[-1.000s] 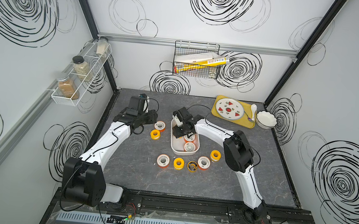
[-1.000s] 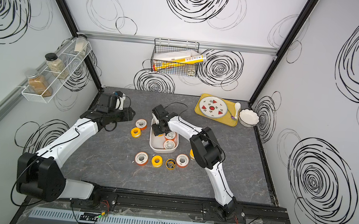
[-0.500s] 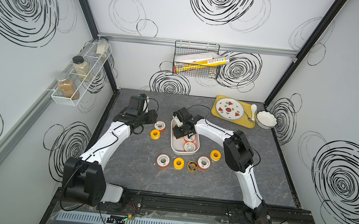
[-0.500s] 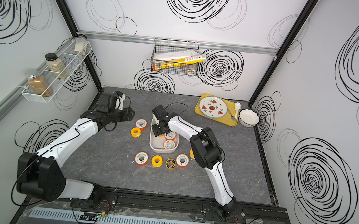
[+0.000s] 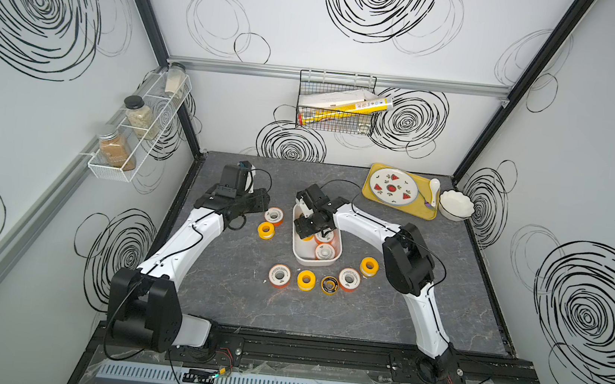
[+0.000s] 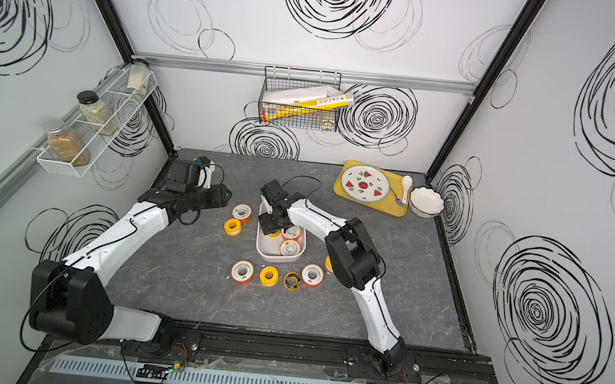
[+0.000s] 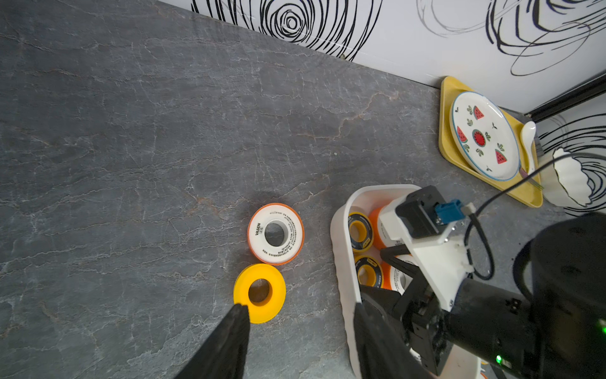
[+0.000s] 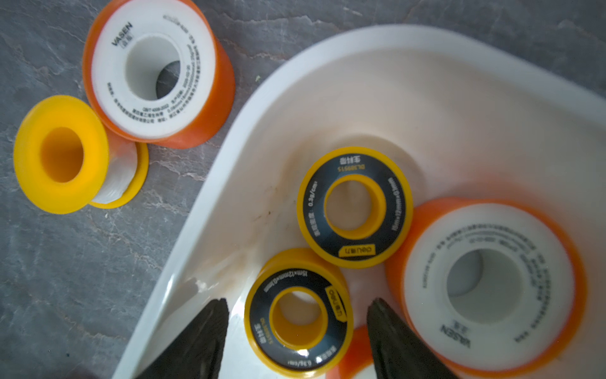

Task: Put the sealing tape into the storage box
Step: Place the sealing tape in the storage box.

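Lying loose before the box (image 5: 301, 254), five spools (image 5: 300, 278); inside it, a black-faced spool (image 8: 262, 328) sits between the right gripper's (image 8: 296, 303) parted jaws, clear of both; left gripper (image 7: 300, 305) likewise open, empty, its tips well above the table.

You're looking into a booth of white walls (image 5: 355, 22) scrawled with black spiral drawings and joined at the corners by black posts (image 5: 142, 8). A silver rail (image 5: 252, 68) runs across the far wall, with a black wire basket (image 5: 334, 123) of long packets hanging on the wall just below it. On the left wall you have a white wire shelf (image 5: 157, 122) carrying three jars (image 5: 112, 145). The table (image 5: 324, 311) is dark grey, veined like stone. At its far right sit a yellow tray (image 5: 413, 211) and a white bowl (image 5: 456, 204). The light is soft and even
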